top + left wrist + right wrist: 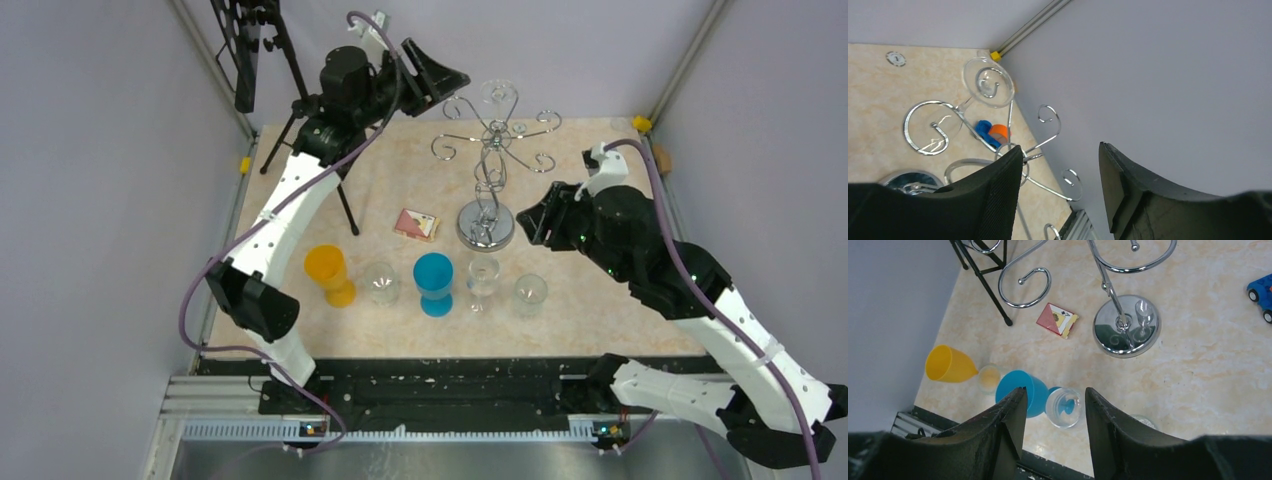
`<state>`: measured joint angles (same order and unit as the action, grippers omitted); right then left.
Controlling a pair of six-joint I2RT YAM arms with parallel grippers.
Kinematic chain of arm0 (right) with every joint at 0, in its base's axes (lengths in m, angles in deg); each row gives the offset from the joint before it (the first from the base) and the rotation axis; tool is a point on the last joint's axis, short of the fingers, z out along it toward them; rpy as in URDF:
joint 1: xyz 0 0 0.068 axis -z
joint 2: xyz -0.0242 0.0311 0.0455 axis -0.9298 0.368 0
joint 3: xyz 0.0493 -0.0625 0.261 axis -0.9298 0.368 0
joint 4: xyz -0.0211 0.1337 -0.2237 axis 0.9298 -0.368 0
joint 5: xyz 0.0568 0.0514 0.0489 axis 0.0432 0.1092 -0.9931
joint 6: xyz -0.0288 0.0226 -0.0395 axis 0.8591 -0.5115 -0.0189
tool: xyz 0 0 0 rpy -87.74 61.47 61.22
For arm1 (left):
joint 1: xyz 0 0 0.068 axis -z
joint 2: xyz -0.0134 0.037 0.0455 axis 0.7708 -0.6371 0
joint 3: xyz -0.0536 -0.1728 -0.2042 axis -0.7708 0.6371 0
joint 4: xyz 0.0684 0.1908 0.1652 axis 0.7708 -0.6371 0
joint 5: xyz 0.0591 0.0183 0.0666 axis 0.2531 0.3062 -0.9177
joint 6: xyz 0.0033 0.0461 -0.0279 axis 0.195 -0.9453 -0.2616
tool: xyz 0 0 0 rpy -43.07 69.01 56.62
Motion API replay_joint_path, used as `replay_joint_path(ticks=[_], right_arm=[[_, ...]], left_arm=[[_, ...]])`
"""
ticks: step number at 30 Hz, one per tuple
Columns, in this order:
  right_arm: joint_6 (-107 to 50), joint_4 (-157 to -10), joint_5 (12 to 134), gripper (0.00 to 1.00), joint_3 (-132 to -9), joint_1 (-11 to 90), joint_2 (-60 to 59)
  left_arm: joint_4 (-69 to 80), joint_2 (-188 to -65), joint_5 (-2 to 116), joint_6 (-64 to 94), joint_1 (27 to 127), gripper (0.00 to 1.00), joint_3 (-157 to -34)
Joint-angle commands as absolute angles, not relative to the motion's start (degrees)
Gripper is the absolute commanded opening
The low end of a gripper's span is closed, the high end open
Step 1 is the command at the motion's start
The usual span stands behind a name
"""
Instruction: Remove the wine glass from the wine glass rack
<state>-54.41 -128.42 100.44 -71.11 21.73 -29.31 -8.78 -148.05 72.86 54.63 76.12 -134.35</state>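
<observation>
The chrome wine glass rack (492, 140) stands at the back middle of the table on its round disc base (486, 226). A clear wine glass (498, 93) hangs upside down from a far scroll arm. In the left wrist view its round foot (988, 82) sits over a hook and its stem runs down-left. My left gripper (447, 76) is raised just left of the rack top, open, with nothing between its fingers (998, 195). My right gripper (535, 216) hovers right of the rack base, open and empty (1054, 392).
A row stands along the front: yellow cup (329, 273), clear glass (380, 283), blue cup (434, 282), clear wine glass (483, 276), clear glass (529, 294). A card box (416, 224) lies left of the base. A black tripod (300, 110) stands back left. A blue toy car (1262, 290) is far right.
</observation>
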Motion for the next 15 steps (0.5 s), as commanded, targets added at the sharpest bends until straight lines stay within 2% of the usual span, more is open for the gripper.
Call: replay_joint_path(ticks=[1,8,15], right_arm=[[-56.65,-127.38,103.12,0.47,-71.36,22.26,-30.59],[-57.54,-127.75,104.60,0.47,-70.61,22.26,-32.33],[-57.43,-128.50,106.83,0.47,-69.09,22.26,-34.29]], left_arm=[[-7.59,-151.75,64.69,58.03,79.54,0.61,-140.46],[-10.70,-156.77,46.24,56.60,84.39,0.60,-143.31],[-12.87,-164.19,45.23,54.33,85.12,0.56,-150.83]])
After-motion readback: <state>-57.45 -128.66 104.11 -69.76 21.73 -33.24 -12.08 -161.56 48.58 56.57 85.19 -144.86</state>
